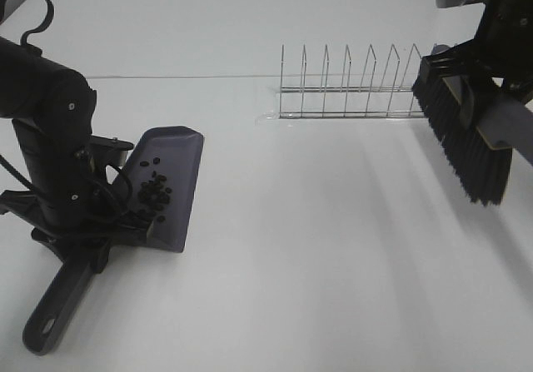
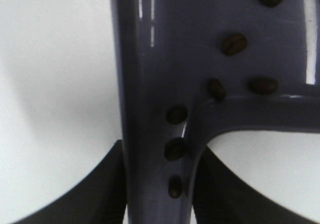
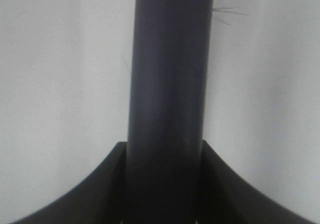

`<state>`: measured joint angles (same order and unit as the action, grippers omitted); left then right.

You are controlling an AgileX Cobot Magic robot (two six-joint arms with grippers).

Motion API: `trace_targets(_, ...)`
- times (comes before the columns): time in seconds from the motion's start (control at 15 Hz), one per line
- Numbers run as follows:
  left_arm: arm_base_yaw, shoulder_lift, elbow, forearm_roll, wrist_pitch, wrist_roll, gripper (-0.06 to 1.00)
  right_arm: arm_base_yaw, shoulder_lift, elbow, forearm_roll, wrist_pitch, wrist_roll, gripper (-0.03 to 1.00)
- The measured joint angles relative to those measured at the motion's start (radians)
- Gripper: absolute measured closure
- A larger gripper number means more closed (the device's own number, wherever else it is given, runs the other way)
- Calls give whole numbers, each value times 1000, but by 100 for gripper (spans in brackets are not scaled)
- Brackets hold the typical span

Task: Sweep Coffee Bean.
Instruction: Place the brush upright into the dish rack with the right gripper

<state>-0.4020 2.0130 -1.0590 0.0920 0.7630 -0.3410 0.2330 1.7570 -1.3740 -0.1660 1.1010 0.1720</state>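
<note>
A purple-grey dustpan [image 1: 171,181] lies on the white table at the left. A loose cluster of coffee beans [image 1: 154,195] lies inside it. My left gripper [image 1: 107,232] is shut on the dustpan handle [image 1: 54,310] close to the pan. The left wrist view shows the handle [image 2: 150,108] between the dark fingers [image 2: 95,199], with several beans [image 2: 176,115] lying along it. My right gripper [image 1: 490,85] is shut on the grey handle of a brush [image 1: 462,139] with black bristles. It holds the brush up at the far right, well away from the pan. The handle [image 3: 170,83] runs down the middle of the right wrist view.
A wire dish rack [image 1: 358,85] stands at the back, between the middle and the right, just left of the raised brush. White table [image 1: 333,264] stretches between the dustpan and the brush.
</note>
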Motion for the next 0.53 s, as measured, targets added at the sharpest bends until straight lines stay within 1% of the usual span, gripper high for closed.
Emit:
trace_targets(0.2,0,0,0,0,-1,0,59,0,108,-42,2,-15,0,59)
trace_targets(0.53,0,0,0,0,-1,0,59,0,281,-244,-70,-9,-1,59)
